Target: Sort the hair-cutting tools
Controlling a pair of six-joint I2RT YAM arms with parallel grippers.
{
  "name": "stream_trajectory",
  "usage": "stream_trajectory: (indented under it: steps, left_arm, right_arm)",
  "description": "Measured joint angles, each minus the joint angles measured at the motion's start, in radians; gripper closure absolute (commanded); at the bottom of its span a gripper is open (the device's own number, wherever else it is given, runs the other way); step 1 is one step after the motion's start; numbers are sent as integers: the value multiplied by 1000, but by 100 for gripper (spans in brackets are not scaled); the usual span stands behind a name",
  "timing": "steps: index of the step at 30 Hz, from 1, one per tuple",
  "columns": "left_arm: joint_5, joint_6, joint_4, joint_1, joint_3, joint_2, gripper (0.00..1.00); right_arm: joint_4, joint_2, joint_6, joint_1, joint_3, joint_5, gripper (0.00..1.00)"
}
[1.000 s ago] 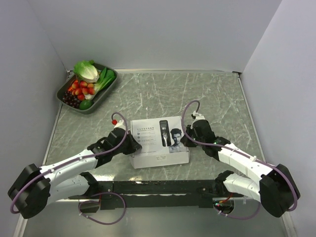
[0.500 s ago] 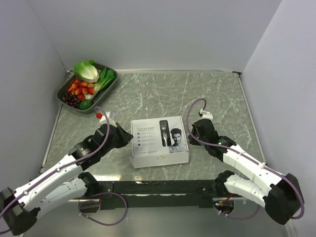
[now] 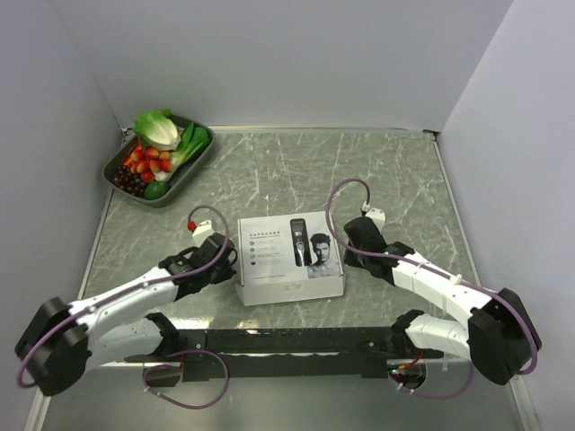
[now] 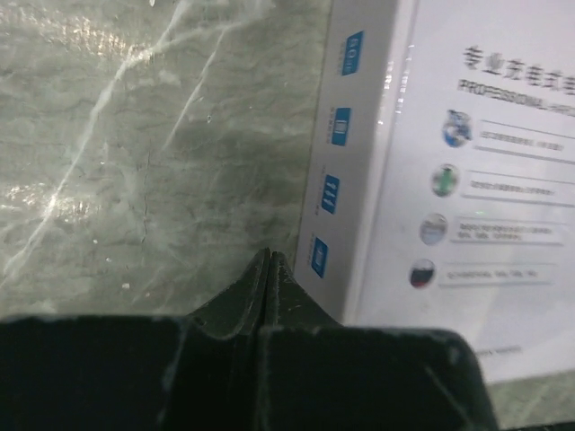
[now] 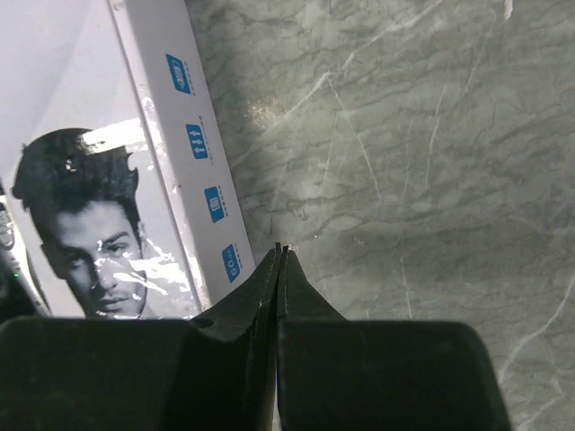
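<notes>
Moved slightly apart, left gripper [image 3: 228,261] and right gripper [image 3: 347,253] (each pinched together, empty) have the white box [image 3: 289,260] between them, seemingly unopened.

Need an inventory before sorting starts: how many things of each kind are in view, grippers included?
White cardboard box: 1
Tray of vegetables and fruit: 1
Grippers: 2 (left gripper, right gripper, both shut)
Loose hair-cutting tools: 0 in view
Total: 4
</notes>
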Motion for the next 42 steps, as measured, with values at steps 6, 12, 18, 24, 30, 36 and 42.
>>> stream_trajectory:
  steps: [6,12,18,24,30,36,42]
  left_arm:
    - [8,5,122,2,-4,172,99]
    - [16,38,167,29,24,264,99]
    - [32,88,188,81,61,301,99]
    - [89,153,232,167,99,345,99]
    - [154,211,286,217,138,407,99]
    - [206,255,333,268,198,484,99]
    - [257,280,360,323,301,556,99]
  right_arm:
    - [27,124,-14,-1,22,-22,100]
    - [84,184,-61,-11,38,-65,100]
    - [143,186,-140,-26,30,-113,100]
    - [224,217,-190,-56,30,-196,100]
    - [311,261,-199,-116,31,-263,100]
    - [363,378,-198,-169,76,-294,100]
    - [375,476,-204,-219,158,-346,100]
